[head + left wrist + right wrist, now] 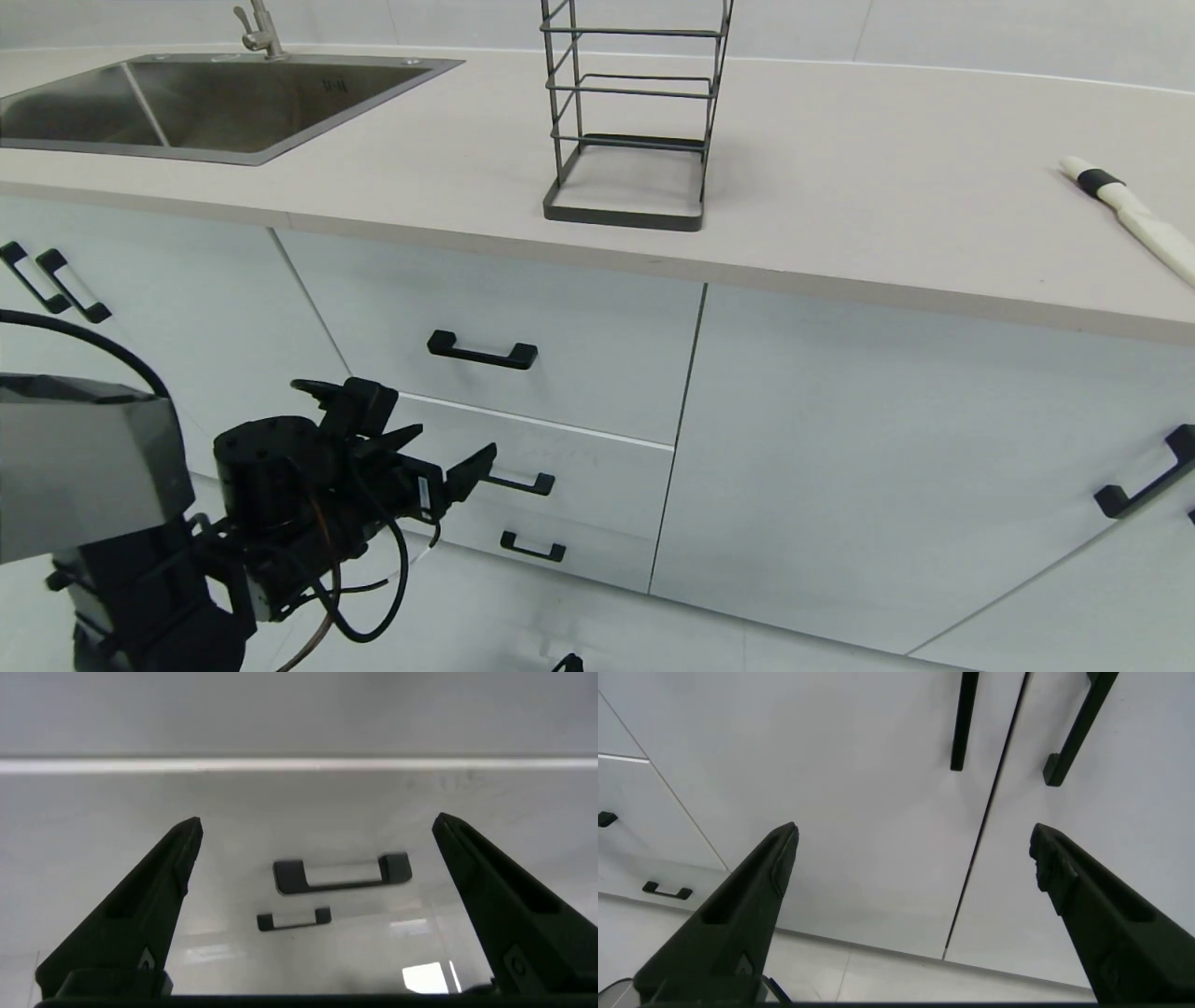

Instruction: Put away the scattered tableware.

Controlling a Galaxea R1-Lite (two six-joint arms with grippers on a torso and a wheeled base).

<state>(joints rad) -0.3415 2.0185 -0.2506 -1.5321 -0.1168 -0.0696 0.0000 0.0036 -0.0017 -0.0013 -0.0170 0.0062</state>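
Upper left: sink (224, 93) sunk into counter (887, 187), nothing in it.

Lower left: left claw (448, 453) low in front of drawers, spread wide, holding nothing. Pointed at middle drawer handle (523, 483) and about level with it, near but apart. In left wrist view, same handle (341, 873) sits between the wide prongs of the claw (318, 840). Probably lining up to pull the drawer open as storage; a guess.

Top centre: wire rack (630, 121) upright near counter front edge, tiers bare. Other likely home for tableware.

Far right: white utensil (1134, 219) with black band, lying flat on counter, well apart from rack. Exact type hard to tell. Only loose piece seen, not yet put away.

Right wrist view: right claw (915, 849) wide, gripping nothing, facing cabinet doors (878, 812), touching nothing.
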